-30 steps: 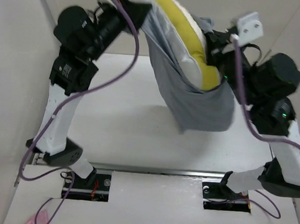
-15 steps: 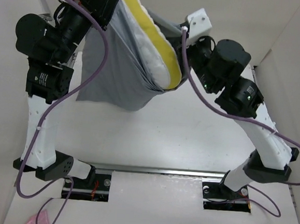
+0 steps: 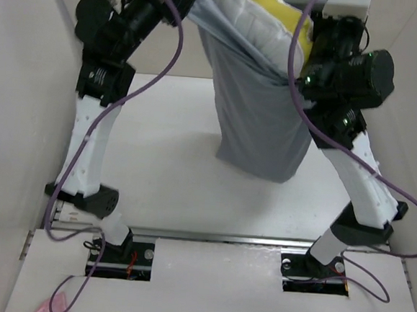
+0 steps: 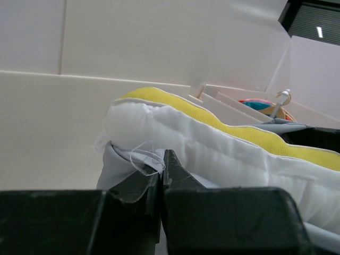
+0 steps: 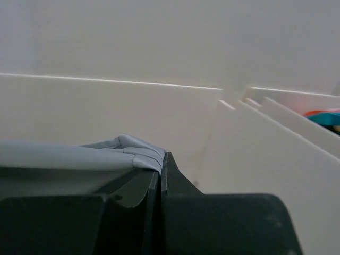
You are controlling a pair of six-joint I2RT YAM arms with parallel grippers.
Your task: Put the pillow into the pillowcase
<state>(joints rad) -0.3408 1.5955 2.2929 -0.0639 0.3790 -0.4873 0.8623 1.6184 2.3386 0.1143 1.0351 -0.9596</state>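
L gripper (image 4: 161,159): pinched shut on pillowcase (image 3: 257,131) rim, held high; pillow (image 3: 252,18): approx. mostly inside hanging case, yellow-edged top pokes out of mouth, prob. needs settling fully in; R gripper (image 5: 161,159): pinching opposite rim fold

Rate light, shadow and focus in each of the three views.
Top view: even soft light, faint shadow on the white table beneath the hanging grey fabric pillowcase. Left wrist view: cream-white foam pillow fairly sharp, black left gripper dark and unfocused up close. Right wrist view: right gripper equally dark and soft, walls pale, no glare.
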